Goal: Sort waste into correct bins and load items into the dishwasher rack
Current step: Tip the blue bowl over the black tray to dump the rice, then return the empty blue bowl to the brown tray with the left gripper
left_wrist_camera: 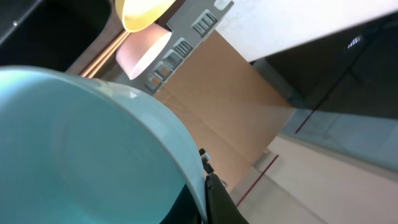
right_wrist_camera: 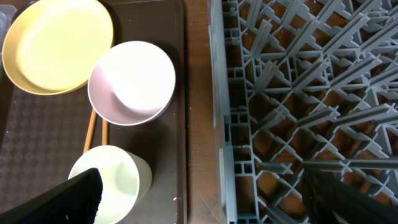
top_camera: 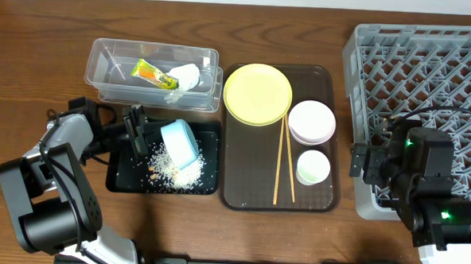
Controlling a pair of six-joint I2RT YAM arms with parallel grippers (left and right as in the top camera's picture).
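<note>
My left gripper (top_camera: 160, 137) is shut on the rim of the light-blue bowl (top_camera: 180, 141) and holds it tipped on its side over the black tray (top_camera: 122, 179). Loose rice (top_camera: 174, 167) lies in that tray. The bowl fills the left wrist view (left_wrist_camera: 81, 149), with a finger (left_wrist_camera: 208, 199) on its rim. The clear tub (top_camera: 103, 62) holds the snack wrapper (top_camera: 154, 73) and the napkin (top_camera: 186, 76). The yellow plate (top_camera: 257, 93), white bowl (top_camera: 311, 122), cup (top_camera: 313, 167) and chopsticks (top_camera: 282, 162) lie on the brown tray. My right gripper (top_camera: 369, 166) is open and empty at the grey rack's (top_camera: 430, 61) left edge.
The brown serving tray (top_camera: 328, 196) lies between the black tray and the rack. In the right wrist view, the cup (right_wrist_camera: 115, 180), white bowl (right_wrist_camera: 132, 81) and plate (right_wrist_camera: 56, 46) sit left of the rack wall (right_wrist_camera: 227, 155). A strip of bare table separates them.
</note>
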